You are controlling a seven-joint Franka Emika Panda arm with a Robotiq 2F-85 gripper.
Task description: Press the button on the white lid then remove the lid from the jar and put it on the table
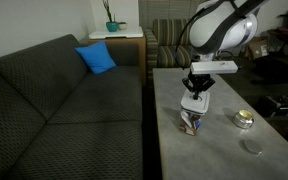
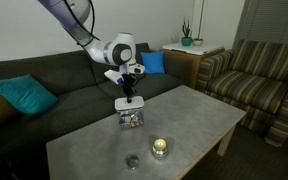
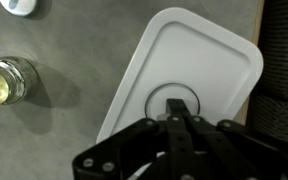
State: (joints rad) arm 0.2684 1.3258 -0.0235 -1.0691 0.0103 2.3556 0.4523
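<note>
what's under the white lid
The jar, colourful contents showing through its clear sides in both exterior views. In the wrist view the white lid covers it completely, so its inside is hidden from above.

Light-grey stone-look table (image 2: pixel 199 112) carries three items. Jar (image 2: pixel 130 119) stands upright. Round metallic tin (image 2: pixel 160 147) sits well apart from jar. Small grey disc (image 2: pixel 132 161) lies flat near tin, not touching.
</note>
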